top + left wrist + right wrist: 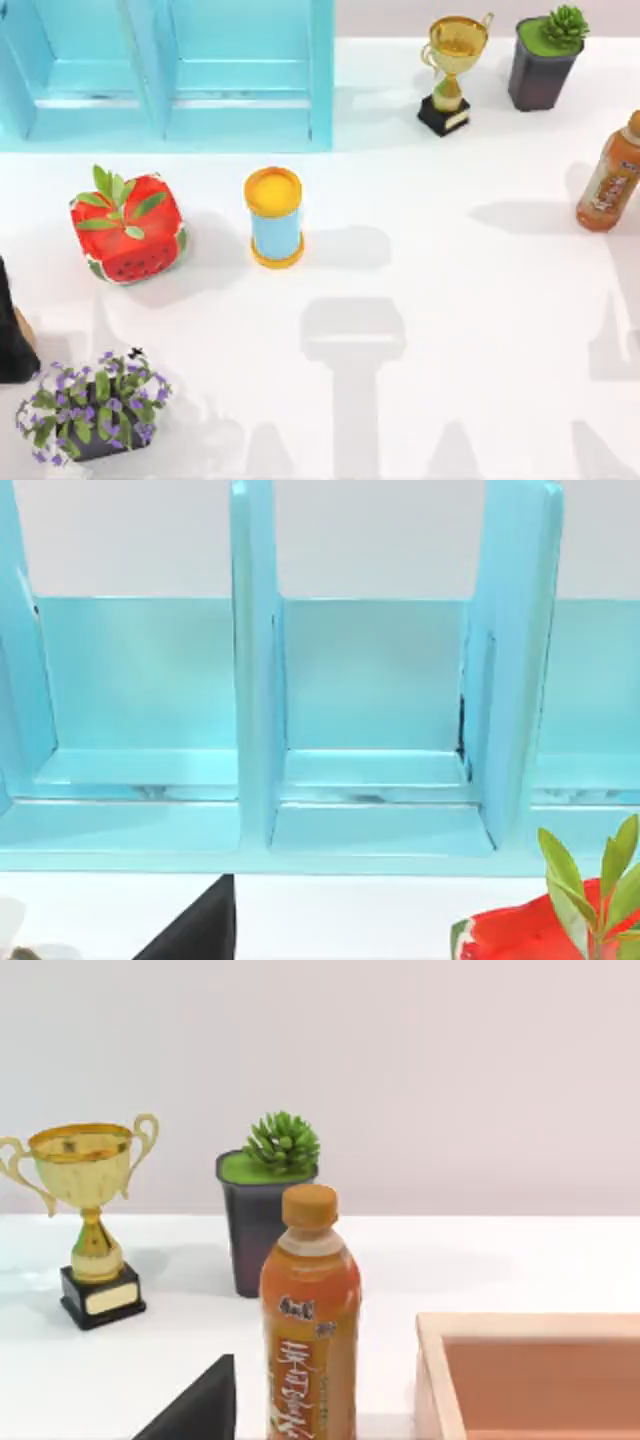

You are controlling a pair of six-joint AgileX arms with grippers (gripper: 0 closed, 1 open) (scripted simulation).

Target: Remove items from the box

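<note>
The shelf (240,100) is light blue. The cube (128,228) is watermelon red with green leaves. The cylinder (274,217) is blue with orange ends. The trophy (454,70) is gold on black. The bottle (612,178) is orange, the box (530,1375) tan-pink, the flowers (95,405) purple.

The table (450,300) looks smooth and matt white. The shelf unit (380,730) has a glossy, painted-looking blue surface with faint reflections. The trophy (88,1190) shines like polished gold metal on a black glossy base. The bottle (310,1330), nearest the right wrist camera, looks like clear smooth plastic with a paper-like label. The box (540,1370) beside it appears matt, like unvarnished wood.
</note>
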